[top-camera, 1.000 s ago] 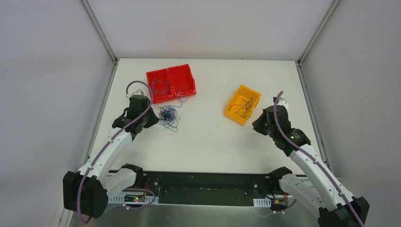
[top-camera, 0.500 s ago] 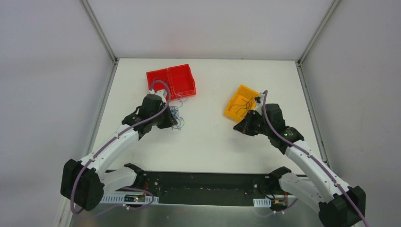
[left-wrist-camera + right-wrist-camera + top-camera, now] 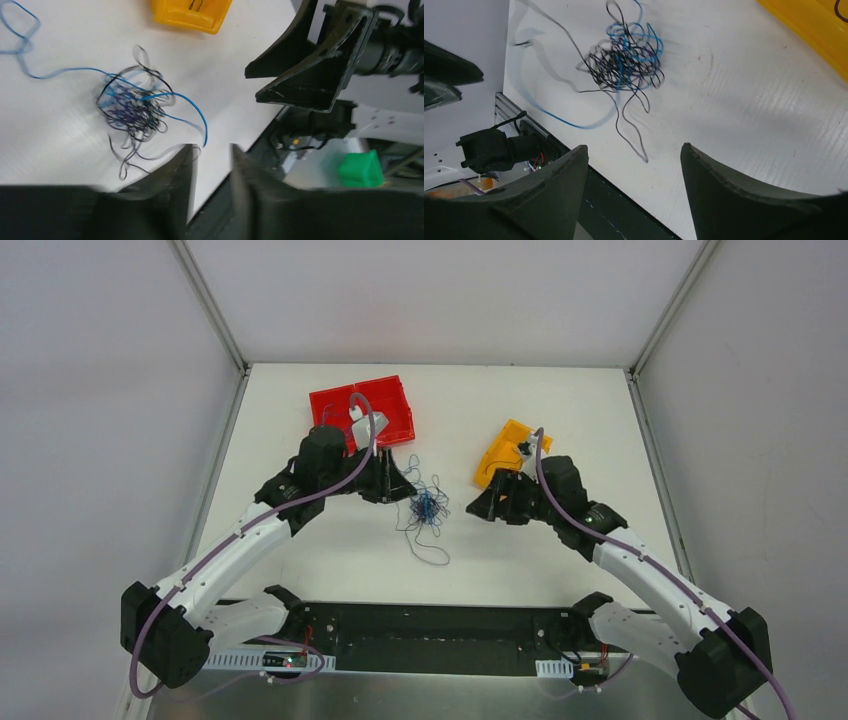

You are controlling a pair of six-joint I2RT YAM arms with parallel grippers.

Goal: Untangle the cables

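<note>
The cables [image 3: 428,508] lie as a small knotted bundle of thin blue and black wires mid-table, with loose strands trailing toward the front edge. In the left wrist view the cables [image 3: 132,107] sit just beyond and left of my left gripper [image 3: 212,150]. It is open with a narrow gap, and one thin strand ends at its left fingertip. My left gripper [image 3: 408,485] is right beside the bundle's left side. My right gripper [image 3: 476,508] stands a short way off on the right. In the right wrist view, that gripper [image 3: 634,150] is open wide and empty, the cables [image 3: 626,55] ahead of it.
A red two-compartment bin [image 3: 385,405] stands at the back left, partly behind my left arm. At the back right a yellow bin [image 3: 503,443] holds a dark wire. The black base rail [image 3: 430,625] runs along the near table edge.
My left arm swung right and the bundle moved with it, from beside the red bin to mid-table. My right arm moved left toward it. Both grippers went from shut to open.
</note>
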